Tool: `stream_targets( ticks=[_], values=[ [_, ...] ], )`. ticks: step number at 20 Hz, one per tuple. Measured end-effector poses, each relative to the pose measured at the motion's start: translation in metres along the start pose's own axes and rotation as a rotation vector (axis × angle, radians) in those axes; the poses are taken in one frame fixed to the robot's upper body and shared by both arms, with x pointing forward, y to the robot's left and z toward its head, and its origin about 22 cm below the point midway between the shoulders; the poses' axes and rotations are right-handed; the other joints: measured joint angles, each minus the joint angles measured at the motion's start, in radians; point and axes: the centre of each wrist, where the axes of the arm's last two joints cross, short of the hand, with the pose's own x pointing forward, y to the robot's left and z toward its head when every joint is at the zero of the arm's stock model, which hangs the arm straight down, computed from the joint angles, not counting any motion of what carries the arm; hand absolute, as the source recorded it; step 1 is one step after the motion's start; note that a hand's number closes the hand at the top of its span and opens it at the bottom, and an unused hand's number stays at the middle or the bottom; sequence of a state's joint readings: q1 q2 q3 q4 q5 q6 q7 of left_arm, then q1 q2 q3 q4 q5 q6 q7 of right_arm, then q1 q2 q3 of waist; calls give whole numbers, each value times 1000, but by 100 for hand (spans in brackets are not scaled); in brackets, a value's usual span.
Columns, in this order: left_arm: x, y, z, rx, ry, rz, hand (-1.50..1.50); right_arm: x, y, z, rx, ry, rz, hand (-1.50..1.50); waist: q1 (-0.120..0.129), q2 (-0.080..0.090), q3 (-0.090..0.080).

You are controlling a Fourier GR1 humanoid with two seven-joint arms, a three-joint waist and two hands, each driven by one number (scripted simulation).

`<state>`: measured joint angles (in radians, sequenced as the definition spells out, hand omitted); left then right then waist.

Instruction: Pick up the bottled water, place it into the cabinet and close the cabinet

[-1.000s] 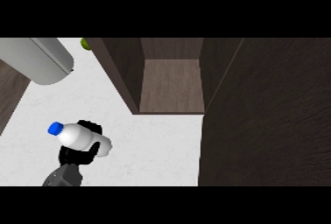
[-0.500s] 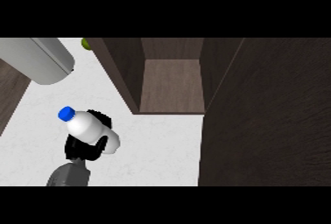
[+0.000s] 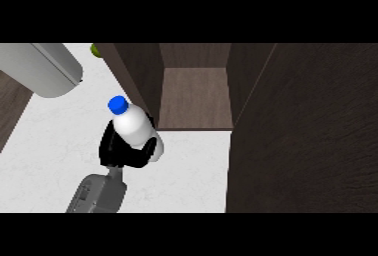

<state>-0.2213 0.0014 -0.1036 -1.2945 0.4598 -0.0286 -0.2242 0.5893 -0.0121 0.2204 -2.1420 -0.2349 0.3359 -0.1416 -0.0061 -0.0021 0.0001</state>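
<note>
Cabinet point(image 3: 193, 100): one, open, its shelf bare from what I can see. The big dark door point(image 3: 310, 135) fills the right side of the view.
Desk point(image 3: 52, 145): one white top, carrying the cabinet and the grey appliance.
Grey appliance point(image 3: 40, 67): one rounded thing at the upper left, can't tell what it is.
Left hand point(image 3: 122, 150): only one hand shows, fingers wrapped round the bottle's lower half. The right one isn't visible at all.
Bottled water point(image 3: 134, 127): one, white with a blue cap point(image 3: 117, 104), held above the desk just left of the cabinet's front corner, cap tilted up-left.
Green thing point(image 3: 95, 49): one, barely peeking out behind the cabinet's top corner.
Step tip: I'd swing it right past the side wall first, then push in over the shelf and set it down upright before letting go.
</note>
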Motion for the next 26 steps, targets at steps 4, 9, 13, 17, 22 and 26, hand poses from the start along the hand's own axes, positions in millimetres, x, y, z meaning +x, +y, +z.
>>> stream_targets(
  ticks=[4,9,13,17,22,26],
  values=[
    [8,-29,-22,-3,6,-37,150,-3,-3,-2,-1,0,1,-150,-2,1,0],
    [13,-59,-46,20,-8,-114,150,0,-2,-9,1,6,-8,-150,-3,1,-1],
    [7,-64,-49,79,-25,-200,150,-1,-2,-5,4,12,-16,-150,-1,-5,-1],
    [4,-70,-51,140,-24,-268,150,-3,-5,-7,10,11,-20,-150,-1,-8,-1],
    [0,-74,-53,220,-30,-338,150,-2,-3,-7,22,16,-24,-150,-8,-11,0],
    [2,-81,-65,254,-52,-403,150,-1,-1,-11,29,11,-30,-150,-21,-7,1]
  ],
)
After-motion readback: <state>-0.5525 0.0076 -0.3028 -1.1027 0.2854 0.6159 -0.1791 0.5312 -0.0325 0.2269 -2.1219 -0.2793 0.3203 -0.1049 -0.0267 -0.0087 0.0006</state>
